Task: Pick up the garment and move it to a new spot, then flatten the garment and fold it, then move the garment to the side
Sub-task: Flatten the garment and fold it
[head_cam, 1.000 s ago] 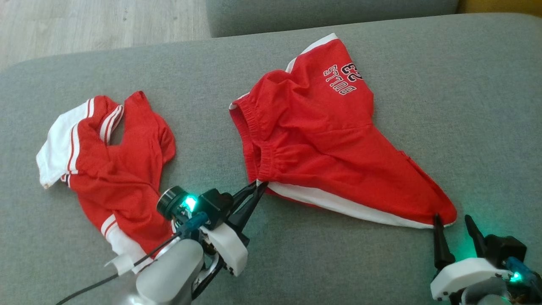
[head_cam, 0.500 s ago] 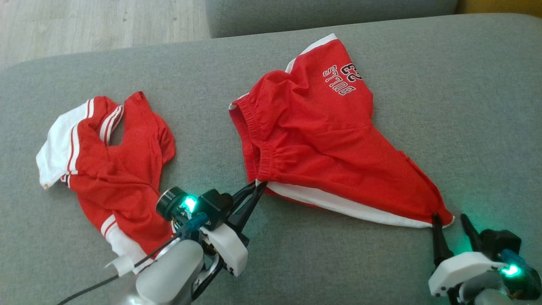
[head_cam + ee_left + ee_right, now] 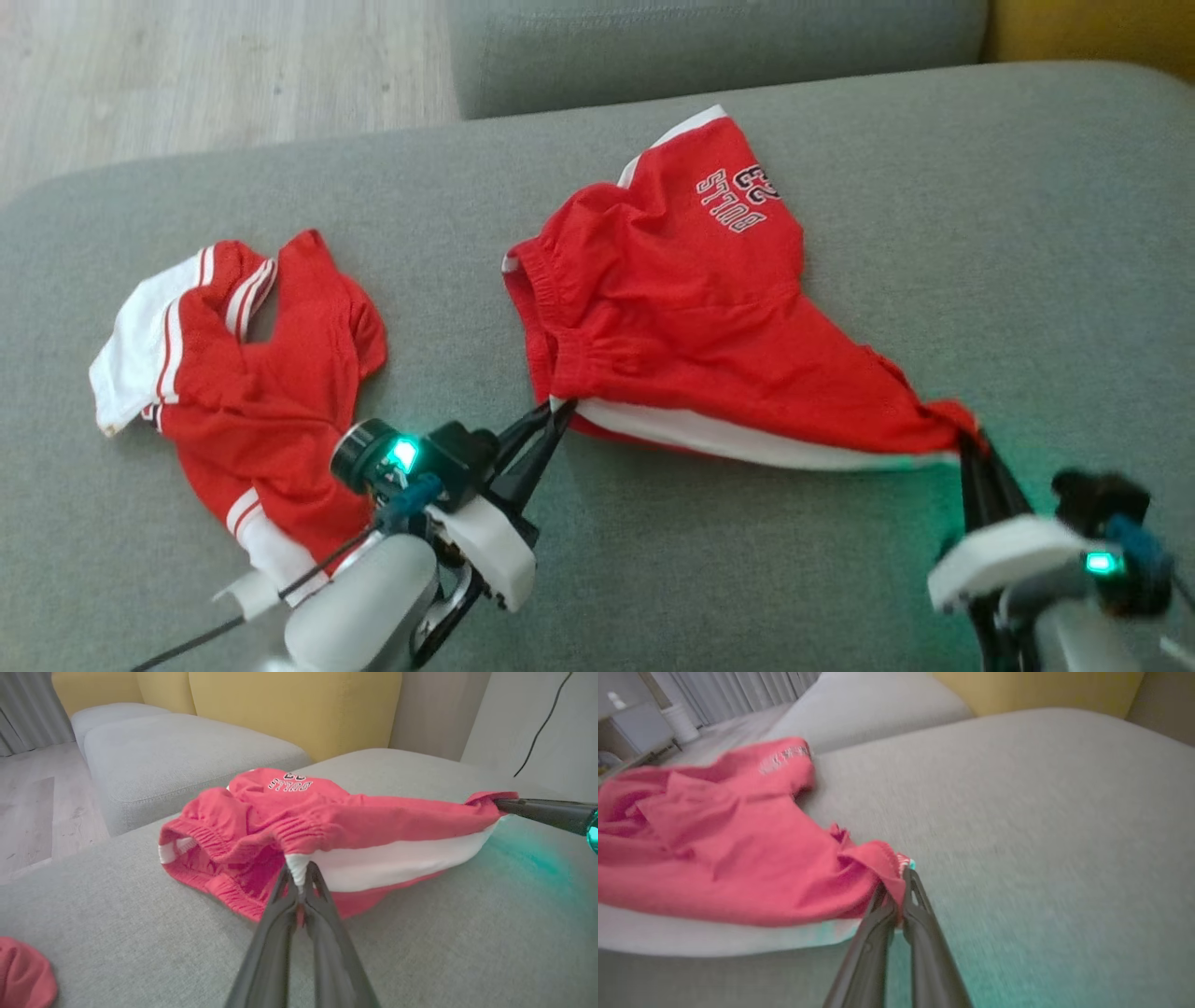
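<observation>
Both grippers are on the red shorts [image 3: 691, 317] right now. The shorts lie rumpled across the middle of the grey cushion [image 3: 980, 233], with the printed lettering towards the cushion's far side. The left gripper [image 3: 558, 409] has its two dark fingers pinched tight on the white end of the waistband, at the shorts' corner closest to the cushion's near side. The wrist view shows that white bit squeezed right between the tips. Over towards the cushion's right part, the right gripper [image 3: 971, 446] is clamped on the bunched red corner of a leg hem, fingers pressed together with cloth between them. Its own camera is blurred, but the pinch is plain. A white side stripe runs along the shorts' near edge from one grip to the other, drawn nearly straight. A green glow spills on the cushion around the right gripper. A second red-and-white garment [image 3: 252, 392] sits crumpled on the cushion's left part, apart from the shorts, its near end just beside the left arm. Pale wood floor [image 3: 215, 75] shows beyond the cushion's far left.
</observation>
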Available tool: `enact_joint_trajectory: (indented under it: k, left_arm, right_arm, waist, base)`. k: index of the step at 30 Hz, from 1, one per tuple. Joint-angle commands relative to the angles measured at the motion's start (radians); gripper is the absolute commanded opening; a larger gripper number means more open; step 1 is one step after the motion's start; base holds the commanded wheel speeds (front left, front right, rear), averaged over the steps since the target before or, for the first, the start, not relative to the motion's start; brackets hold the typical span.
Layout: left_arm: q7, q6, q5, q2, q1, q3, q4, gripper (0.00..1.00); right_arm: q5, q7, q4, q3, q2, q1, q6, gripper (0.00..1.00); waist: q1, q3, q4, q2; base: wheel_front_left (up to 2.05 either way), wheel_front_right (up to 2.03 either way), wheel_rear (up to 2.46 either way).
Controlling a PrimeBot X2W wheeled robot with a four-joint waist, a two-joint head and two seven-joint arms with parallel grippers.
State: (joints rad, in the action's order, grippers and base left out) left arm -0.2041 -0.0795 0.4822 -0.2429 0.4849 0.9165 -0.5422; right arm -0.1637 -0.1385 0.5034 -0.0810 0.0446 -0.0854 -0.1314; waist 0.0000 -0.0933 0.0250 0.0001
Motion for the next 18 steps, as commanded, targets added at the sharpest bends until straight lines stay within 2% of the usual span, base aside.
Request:
enact_joint_trajectory:
  k: [1, 6, 10, 14, 18]
  left_arm:
    - [-0.010, 0.001, 0.013, -0.022, 0.041, -0.043, 0.035, 0.00]
    - [0.018, -0.008, 0.013, -0.050, 0.127, -0.064, 0.082, 0.00]
    - [0.056, -0.018, 0.019, -0.071, 0.237, -0.092, 0.105, 0.00]
    - [0.085, -0.025, 0.009, -0.088, 0.359, -0.113, 0.109, 0.00]
    - [0.098, -0.017, 0.017, -0.086, 0.445, -0.147, 0.106, 0.00]
  right_arm:
    - [-0.013, 0.005, -0.055, 0.031, 0.006, -0.065, 0.001, 0.00]
    - [-0.084, 0.119, -0.199, 0.051, 0.006, -0.160, 0.001, 0.00]
    - [-0.187, 0.233, -0.292, 0.077, 0.031, -0.272, 0.001, 0.00]
    - [-0.296, 0.317, -0.339, 0.092, 0.052, -0.401, 0.001, 0.00]
    - [-0.366, 0.354, -0.351, 0.076, 0.056, -0.501, 0.001, 0.00]
  waist:
    - [0.0000, 0.009, 0.004, -0.0001]
    - [0.0000, 0.043, 0.011, -0.0001]
    - [0.0000, 0.066, 0.016, -0.0001]
    - [0.0000, 0.079, 0.026, -0.0001]
    - [0.0000, 0.090, 0.030, -0.0001]
  base:
    - [0.00, 0.00, 0.00]
    - [0.00, 0.00, 0.00]
    - [0.00, 0.00, 0.00]
    - [0.00, 0.00, 0.00]
    - [0.00, 0.00, 0.00]
